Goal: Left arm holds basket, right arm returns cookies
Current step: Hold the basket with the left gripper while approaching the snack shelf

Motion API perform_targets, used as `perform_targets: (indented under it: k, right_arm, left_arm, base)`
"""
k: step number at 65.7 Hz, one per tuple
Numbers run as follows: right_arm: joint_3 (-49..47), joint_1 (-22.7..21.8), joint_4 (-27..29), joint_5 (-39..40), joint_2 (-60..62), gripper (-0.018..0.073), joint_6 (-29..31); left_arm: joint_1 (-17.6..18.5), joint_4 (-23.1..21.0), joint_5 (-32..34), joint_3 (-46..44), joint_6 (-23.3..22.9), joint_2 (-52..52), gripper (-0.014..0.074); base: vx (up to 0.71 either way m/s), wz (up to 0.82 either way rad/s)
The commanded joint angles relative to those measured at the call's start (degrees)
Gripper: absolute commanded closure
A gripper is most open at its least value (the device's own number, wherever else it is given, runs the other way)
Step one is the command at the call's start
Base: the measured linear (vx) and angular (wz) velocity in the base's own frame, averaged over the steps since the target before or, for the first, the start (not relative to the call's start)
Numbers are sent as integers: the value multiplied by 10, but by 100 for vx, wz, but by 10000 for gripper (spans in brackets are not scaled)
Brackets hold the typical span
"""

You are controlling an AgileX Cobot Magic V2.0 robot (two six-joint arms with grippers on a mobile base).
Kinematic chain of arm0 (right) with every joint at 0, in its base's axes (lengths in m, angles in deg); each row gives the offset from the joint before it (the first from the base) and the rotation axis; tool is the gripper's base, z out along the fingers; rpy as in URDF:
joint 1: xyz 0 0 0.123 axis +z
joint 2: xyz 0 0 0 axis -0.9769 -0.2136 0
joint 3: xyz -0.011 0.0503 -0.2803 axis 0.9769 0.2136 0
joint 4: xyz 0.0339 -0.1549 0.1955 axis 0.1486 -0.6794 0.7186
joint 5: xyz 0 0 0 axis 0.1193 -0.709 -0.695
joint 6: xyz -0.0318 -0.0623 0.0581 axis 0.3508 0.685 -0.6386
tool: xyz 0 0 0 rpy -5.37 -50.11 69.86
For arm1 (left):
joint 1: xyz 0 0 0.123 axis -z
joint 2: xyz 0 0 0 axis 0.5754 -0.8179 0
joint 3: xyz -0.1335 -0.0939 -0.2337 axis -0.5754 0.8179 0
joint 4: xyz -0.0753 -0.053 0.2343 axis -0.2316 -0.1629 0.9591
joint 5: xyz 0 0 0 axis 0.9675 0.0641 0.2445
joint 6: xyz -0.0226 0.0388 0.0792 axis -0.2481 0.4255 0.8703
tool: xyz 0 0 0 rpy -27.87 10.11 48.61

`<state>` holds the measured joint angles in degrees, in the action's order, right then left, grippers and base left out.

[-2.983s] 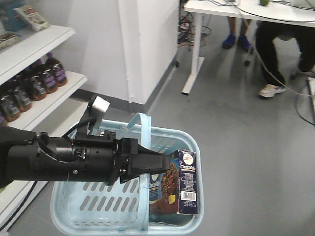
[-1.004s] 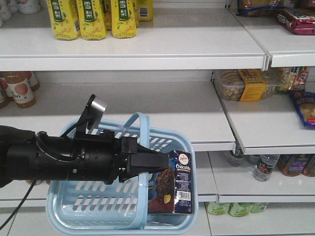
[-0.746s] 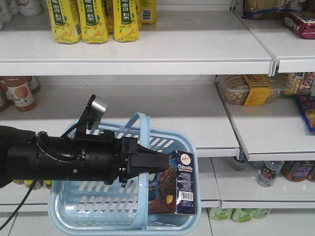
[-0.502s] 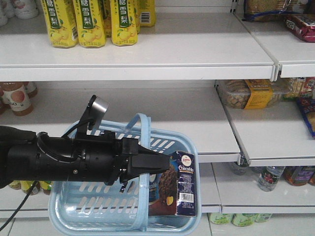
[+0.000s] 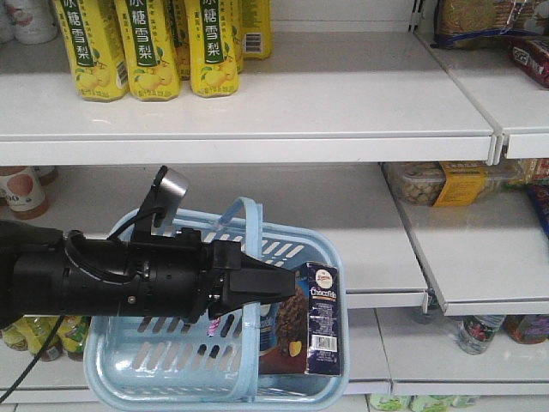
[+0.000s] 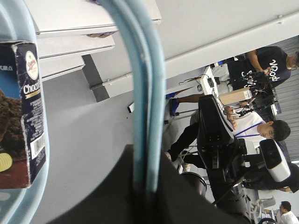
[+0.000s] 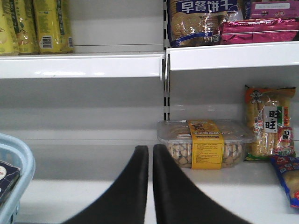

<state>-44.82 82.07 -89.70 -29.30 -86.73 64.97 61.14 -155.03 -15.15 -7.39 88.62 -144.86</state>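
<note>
In basket (image 5: 116, 378), cookies (image 5: 316, 319) partly hidden behind left tool (image 5: 290, 290).

yellow drink cartons (image 5: 146, 43): top shelf (image 5: 300, 129) | clear snack tub (image 7: 205, 144) w/ yellow label: mid shelf (image 7: 233, 182) | blue biscuit pkts (image 7: 201, 21): above tub

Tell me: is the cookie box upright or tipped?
Upright: the cookies stand on end in the basket, long edges vertical.

Black left arm (image 5: 111, 279) with ribbed joints and looped cable, wedge-shaped black gripper (image 5: 273, 289), silver-capped camera (image 5: 174, 185) on stalk
</note>
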Motion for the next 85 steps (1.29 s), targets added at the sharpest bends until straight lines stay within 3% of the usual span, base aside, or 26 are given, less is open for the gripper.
perform_targets:
  k: [1, 85]
  right_arm:
    - [10, -4, -5, 42, 7, 566, 4]
    - [10, -4, -5, 42, 7, 566, 4]
  left_arm:
    - [4, -67, -32, -23, 10, 22, 599]
    - [4, -67, -32, -23, 10, 22, 599]
  base:
    - [8, 0]
    - [4, 2]
